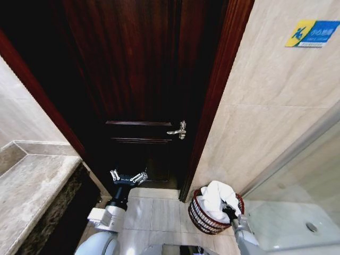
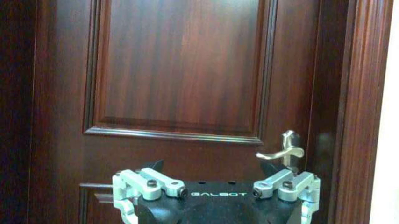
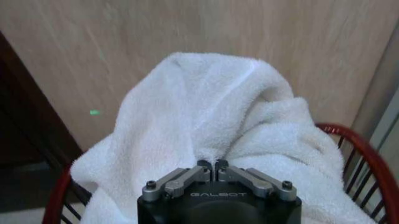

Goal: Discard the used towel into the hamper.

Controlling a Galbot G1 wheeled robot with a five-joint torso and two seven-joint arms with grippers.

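Towel, white and fluffy, sits piled up in the hamper, which stands on the tiled floor in the corner, just beside the beige wall and near the dark wood door. The towel sticks up above the red wire rim of the hamper. The right hand is at the hamper, right against the towel. In the right wrist view the right hand has its two fingers pressed together, and a small fold of the towel is pinched between the tips. The red rim of the hamper curves around the towel on both sides. The left hand is held out low in front of the door, well apart from the hamper, and it holds nothing. In the left wrist view the left hand has its fingers spread wide apart, and it faces the door. A shiny metal door handle is on the door, near the side where the frame is. A grey stone surface is off to the robot's left. A blue and yellow sign is stuck high on the wall.
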